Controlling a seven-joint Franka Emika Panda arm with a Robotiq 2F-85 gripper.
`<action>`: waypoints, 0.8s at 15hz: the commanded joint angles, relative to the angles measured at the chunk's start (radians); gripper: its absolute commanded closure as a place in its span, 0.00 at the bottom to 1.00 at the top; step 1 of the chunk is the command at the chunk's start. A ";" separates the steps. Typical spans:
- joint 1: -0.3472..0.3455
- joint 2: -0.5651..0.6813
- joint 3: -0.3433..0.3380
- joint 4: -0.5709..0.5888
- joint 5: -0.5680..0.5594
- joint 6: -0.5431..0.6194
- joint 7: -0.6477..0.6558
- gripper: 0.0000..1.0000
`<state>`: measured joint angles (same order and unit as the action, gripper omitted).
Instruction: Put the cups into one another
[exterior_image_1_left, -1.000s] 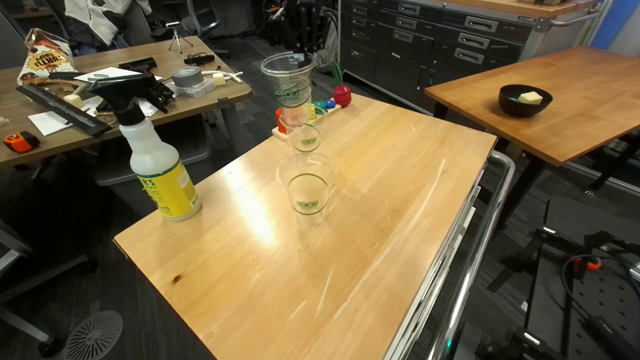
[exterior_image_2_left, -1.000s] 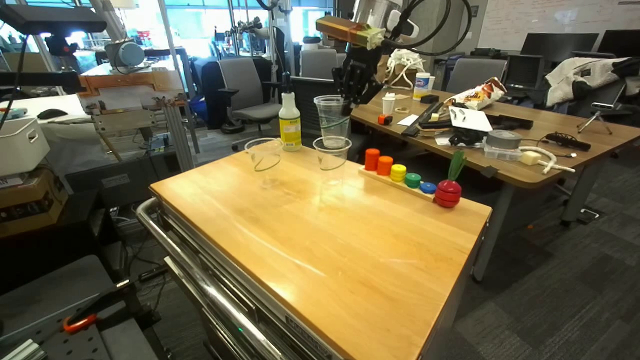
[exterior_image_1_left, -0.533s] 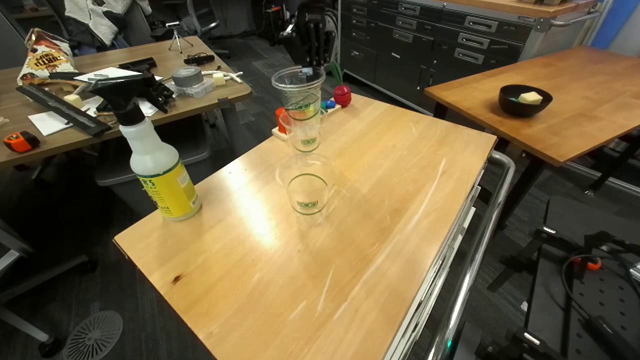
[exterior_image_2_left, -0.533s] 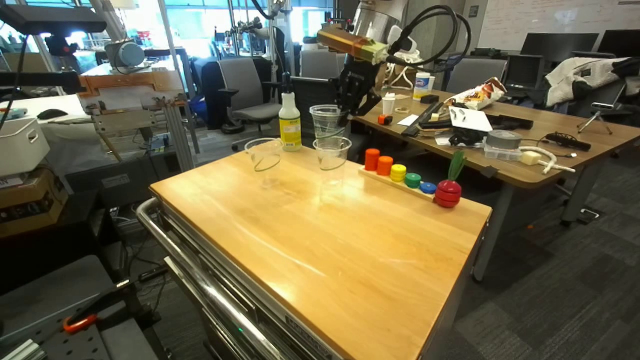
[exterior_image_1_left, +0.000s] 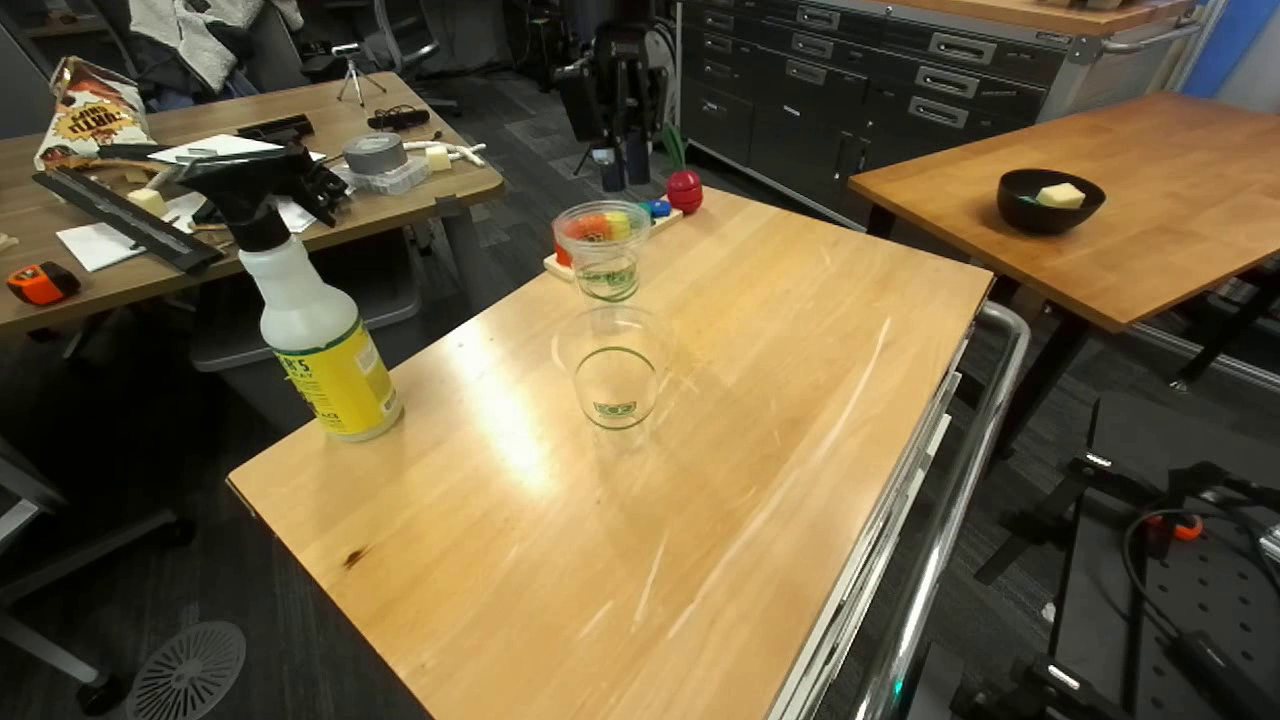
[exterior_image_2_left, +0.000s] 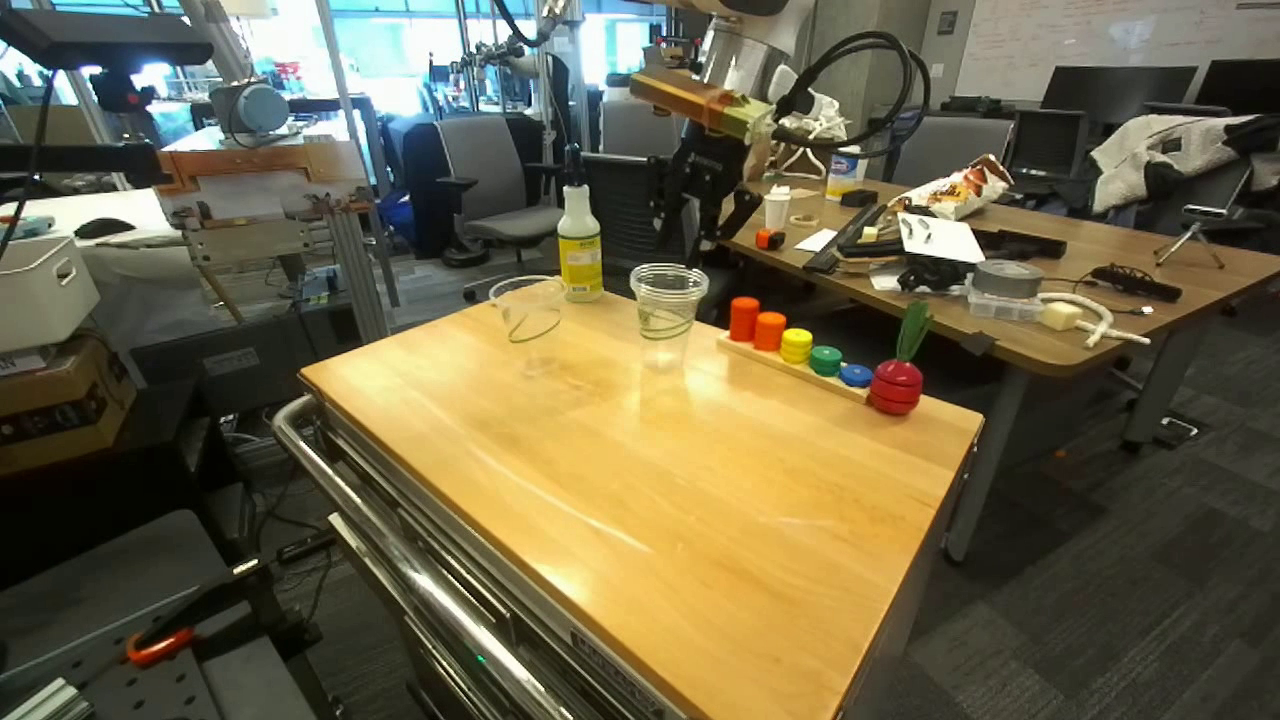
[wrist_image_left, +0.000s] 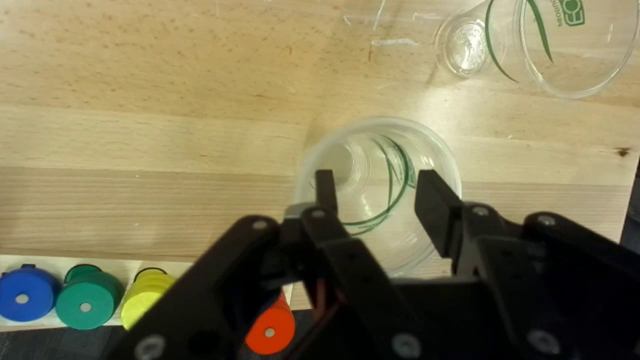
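Observation:
A nested stack of clear cups (exterior_image_1_left: 603, 255) stands upright near the back of the wooden cart top, also in the other exterior view (exterior_image_2_left: 668, 305). Several rims sit close together at its top; the exact number of cups is hard to tell. A single clear cup (exterior_image_1_left: 615, 375) with a green ring stands apart from it, also in the other exterior view (exterior_image_2_left: 531, 318) and at the upper right of the wrist view (wrist_image_left: 530, 45). My gripper (exterior_image_1_left: 626, 178) is open and empty just above the stack. In the wrist view the open fingers (wrist_image_left: 376, 192) frame the stack's mouth (wrist_image_left: 380, 240) below.
A white-and-yellow spray bottle (exterior_image_1_left: 340, 365) stands at the cart's edge, also in the other exterior view (exterior_image_2_left: 580, 255). A wooden peg toy with coloured discs (exterior_image_2_left: 797, 347) and a red radish toy (exterior_image_2_left: 896, 387) line the edge beside the stack. A black bowl (exterior_image_1_left: 1030, 215) is on another table.
A second ago my gripper held nested cups by the rim above another cup. They were lowered into it and let go. The gripper is now open above the stack; the single cup has not moved.

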<state>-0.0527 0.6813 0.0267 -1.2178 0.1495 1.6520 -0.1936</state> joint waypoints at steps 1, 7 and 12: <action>-0.004 -0.028 0.009 -0.039 -0.014 0.053 -0.026 0.23; 0.012 -0.025 -0.005 -0.096 -0.087 0.167 -0.024 0.00; 0.013 -0.020 -0.004 -0.137 -0.125 0.204 -0.019 0.00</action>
<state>-0.0465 0.6801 0.0268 -1.3197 0.0505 1.8254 -0.2104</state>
